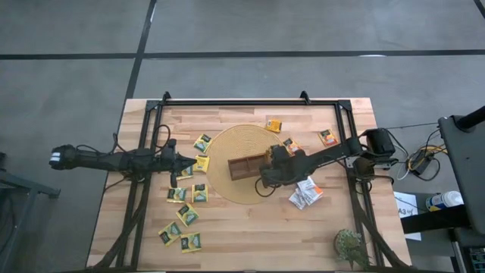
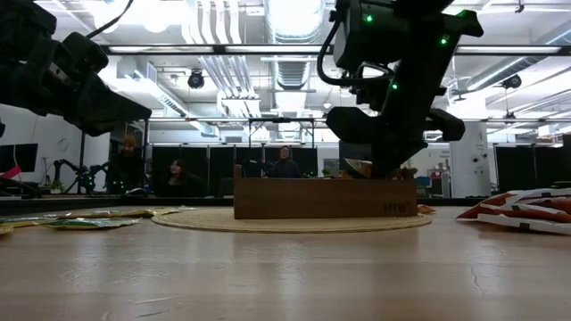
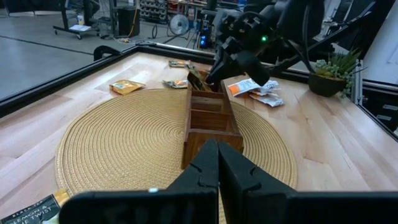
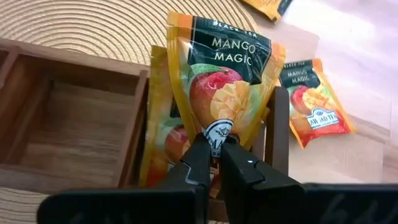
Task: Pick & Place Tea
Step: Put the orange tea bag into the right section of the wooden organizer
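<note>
Holding an orange tea packet (image 4: 225,84) pinched in the right gripper (image 4: 214,144) over the tray's (image 1: 241,167) end compartment at frame centre, I should lower it straight before releasing; left gripper (image 3: 218,163) is shut, empty.

Right gripper (image 4: 214,148) pinches an orange Mango Magic packet (image 4: 221,93) upright over the wooden tray's (image 4: 68,118) end compartment; second packet (image 4: 166,134) behind it, another (image 4: 313,102) beside the tray.
</note>
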### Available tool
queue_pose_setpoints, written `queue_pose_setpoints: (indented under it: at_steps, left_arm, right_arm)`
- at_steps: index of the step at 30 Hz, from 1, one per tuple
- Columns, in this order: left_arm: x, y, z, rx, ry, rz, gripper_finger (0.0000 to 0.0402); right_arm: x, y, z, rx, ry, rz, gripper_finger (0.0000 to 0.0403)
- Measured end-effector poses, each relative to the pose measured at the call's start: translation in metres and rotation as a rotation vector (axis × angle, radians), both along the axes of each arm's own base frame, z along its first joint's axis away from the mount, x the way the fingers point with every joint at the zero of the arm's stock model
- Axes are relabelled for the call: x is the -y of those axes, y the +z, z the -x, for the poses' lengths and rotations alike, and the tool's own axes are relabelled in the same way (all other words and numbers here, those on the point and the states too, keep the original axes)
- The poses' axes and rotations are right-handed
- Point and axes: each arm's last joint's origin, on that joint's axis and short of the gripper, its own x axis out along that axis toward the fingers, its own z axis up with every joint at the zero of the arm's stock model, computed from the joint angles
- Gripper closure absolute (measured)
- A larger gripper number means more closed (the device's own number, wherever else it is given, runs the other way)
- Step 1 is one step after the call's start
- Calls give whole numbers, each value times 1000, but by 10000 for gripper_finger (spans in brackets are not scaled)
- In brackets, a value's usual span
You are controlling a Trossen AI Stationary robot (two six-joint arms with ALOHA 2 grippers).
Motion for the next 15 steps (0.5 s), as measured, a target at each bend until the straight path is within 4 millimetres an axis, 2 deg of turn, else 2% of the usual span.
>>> queue_pose_setpoints:
  at_steps: [15]
  left_arm:
    - [0,0,0,0,0,0,402]
  right_arm:
    - [2,-4,3,-11,-9,-1,347]
